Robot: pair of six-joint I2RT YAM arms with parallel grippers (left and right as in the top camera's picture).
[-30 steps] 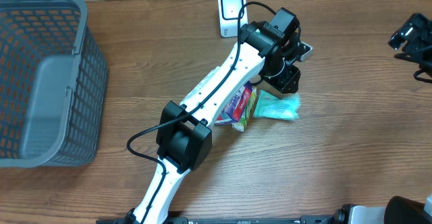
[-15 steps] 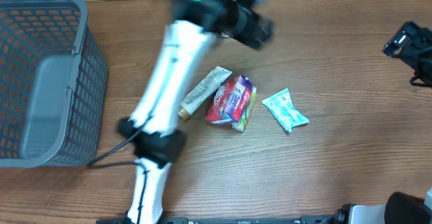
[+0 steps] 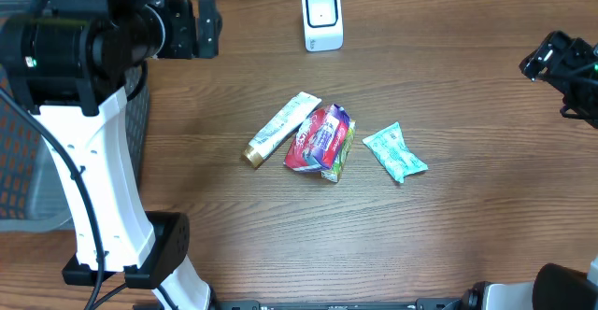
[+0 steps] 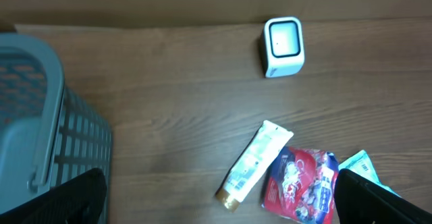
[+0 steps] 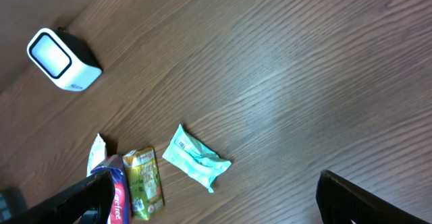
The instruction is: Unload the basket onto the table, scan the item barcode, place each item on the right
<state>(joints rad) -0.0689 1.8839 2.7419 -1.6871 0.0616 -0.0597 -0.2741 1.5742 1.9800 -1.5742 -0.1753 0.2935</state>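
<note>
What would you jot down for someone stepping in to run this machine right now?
Tools: the left tool is open and empty, up beside the basket; the right tool is open and empty, off at the far right.
Things: the scanner stands at the back, centre. The tube, red pouch and green carton huddle in the middle; the teal packet lies apart, just right of them.
Done: nothing is held; whether anything has been scanned cannot be told.
To do: pick an item and show its barcode to the scanner.
</note>
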